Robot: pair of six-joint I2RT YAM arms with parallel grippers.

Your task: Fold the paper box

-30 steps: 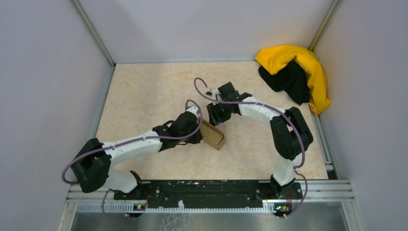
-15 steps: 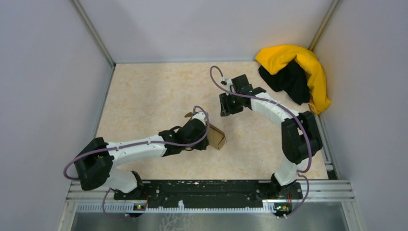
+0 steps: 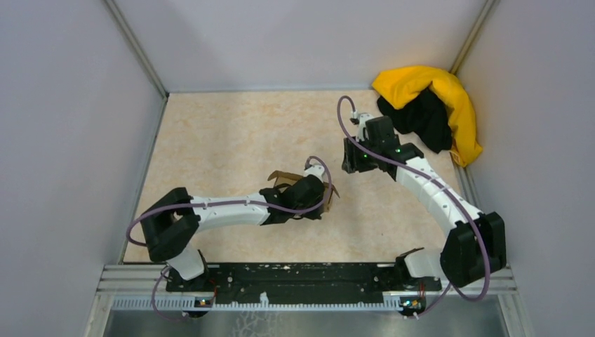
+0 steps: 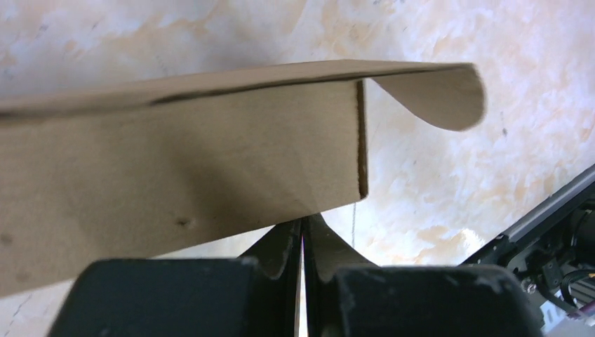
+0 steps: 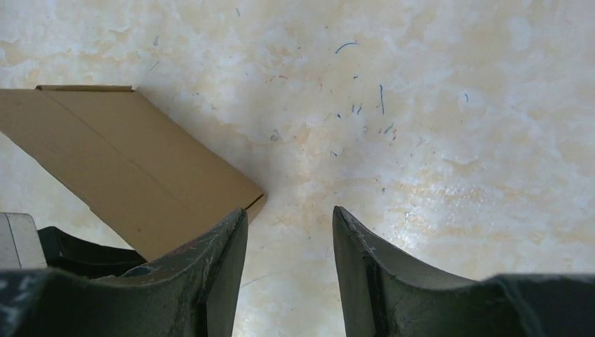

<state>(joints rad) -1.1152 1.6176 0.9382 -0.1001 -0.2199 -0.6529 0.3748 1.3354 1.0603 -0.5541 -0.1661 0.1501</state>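
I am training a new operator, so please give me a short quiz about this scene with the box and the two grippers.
1. True or false: the right gripper is open and holds nothing.
2. Where does the cloth lie? A: at the far right corner of the table. B: at the near left corner. C: between the two arm bases.
3. Which gripper is shut?
Key: 1 true. 2 A. 3 the left gripper.
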